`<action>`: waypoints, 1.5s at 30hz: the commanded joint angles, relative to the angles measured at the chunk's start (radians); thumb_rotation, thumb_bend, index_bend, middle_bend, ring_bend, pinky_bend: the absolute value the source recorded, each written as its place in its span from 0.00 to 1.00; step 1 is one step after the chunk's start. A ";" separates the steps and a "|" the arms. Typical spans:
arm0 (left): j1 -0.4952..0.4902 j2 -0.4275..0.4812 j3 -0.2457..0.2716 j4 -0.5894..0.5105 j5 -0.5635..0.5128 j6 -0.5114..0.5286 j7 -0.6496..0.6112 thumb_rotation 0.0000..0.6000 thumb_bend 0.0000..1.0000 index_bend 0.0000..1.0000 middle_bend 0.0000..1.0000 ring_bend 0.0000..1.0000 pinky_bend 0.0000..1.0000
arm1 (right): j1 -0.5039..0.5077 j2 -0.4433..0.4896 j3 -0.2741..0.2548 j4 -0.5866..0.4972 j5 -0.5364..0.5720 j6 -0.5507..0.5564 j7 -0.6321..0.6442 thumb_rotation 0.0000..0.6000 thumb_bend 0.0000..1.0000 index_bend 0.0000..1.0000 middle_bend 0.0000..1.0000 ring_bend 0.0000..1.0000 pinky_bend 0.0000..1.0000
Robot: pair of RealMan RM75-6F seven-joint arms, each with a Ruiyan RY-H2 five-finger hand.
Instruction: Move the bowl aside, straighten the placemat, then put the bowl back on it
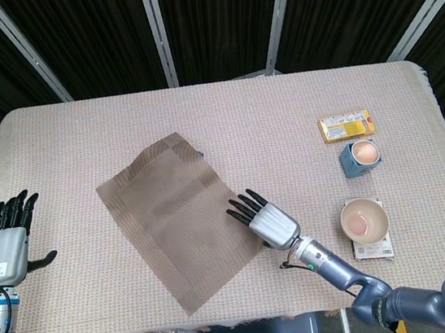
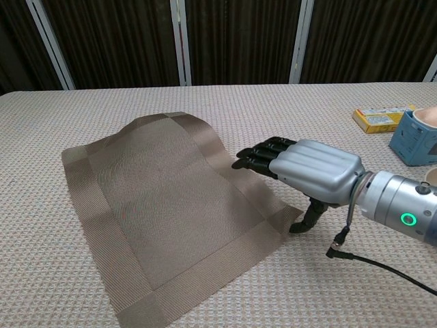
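Note:
The brown woven placemat (image 1: pixel 171 214) lies askew on the table, its far end humped up in the chest view (image 2: pixel 157 205). My right hand (image 1: pixel 263 219) (image 2: pixel 300 167) is held flat with its fingertips (image 2: pixel 254 157) just above the mat's right border and its thumb down on the tablecloth; it holds nothing. The pink-lined bowl (image 1: pixel 365 219) sits off the mat at the right, on a flat printed packet. My left hand (image 1: pixel 7 244) hovers at the table's left edge, fingers spread and empty.
A yellow box (image 1: pixel 347 125) (image 2: pixel 375 117) and a blue cup (image 1: pixel 361 156) (image 2: pixel 415 137) stand at the right, behind the bowl. A beige woven cloth (image 1: pixel 281 109) covers the table. A thin cable (image 2: pixel 382 266) trails from my right wrist.

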 commanded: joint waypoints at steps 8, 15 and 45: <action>-0.001 0.001 0.001 0.000 0.003 0.000 -0.004 1.00 0.00 0.00 0.00 0.00 0.00 | 0.021 -0.029 -0.044 0.118 -0.067 0.033 0.057 1.00 0.03 0.11 0.00 0.00 0.00; -0.001 0.000 0.003 0.000 0.002 -0.001 -0.002 1.00 0.00 0.00 0.00 0.00 0.00 | 0.029 -0.081 -0.040 0.204 -0.074 0.065 0.118 1.00 0.18 0.12 0.00 0.00 0.00; -0.003 -0.001 0.007 -0.002 0.002 -0.004 -0.004 1.00 0.00 0.00 0.00 0.00 0.00 | 0.002 -0.098 -0.088 0.253 -0.121 0.220 0.294 1.00 0.49 0.82 0.09 0.00 0.00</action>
